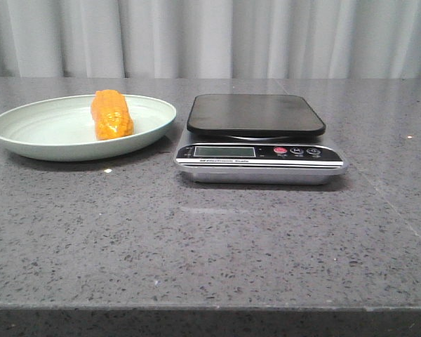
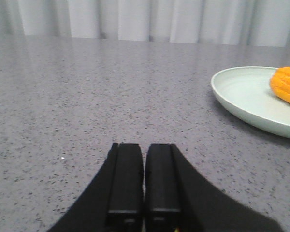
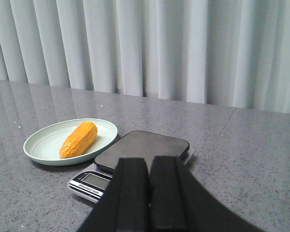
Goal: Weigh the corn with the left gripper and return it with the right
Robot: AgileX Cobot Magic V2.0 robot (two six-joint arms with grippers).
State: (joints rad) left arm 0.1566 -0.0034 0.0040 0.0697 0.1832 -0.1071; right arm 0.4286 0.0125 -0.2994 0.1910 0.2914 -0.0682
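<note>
The stubby, glossy orange-yellow corn (image 1: 111, 115) with bumpy kernel rows lies on a pale green plate (image 1: 28, 133), off to the side of the closed, empty left gripper (image 2: 144, 193), the right gripper (image 3: 149, 203) likewise closed.

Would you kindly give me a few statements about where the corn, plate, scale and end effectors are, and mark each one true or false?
1. The corn lies on the pale green plate. True.
2. The scale's black platform carries the corn. False: the platform is bare; the corn is on the plate.
3. In the front view, the plate sits to the left of the scale. True.
4. The left end effector is shut on the corn. False: its fingers are closed together with nothing between them, and the corn lies apart on the plate.
5. The right end effector has its fingers spread wide. False: they are closed together, holding nothing.
</note>
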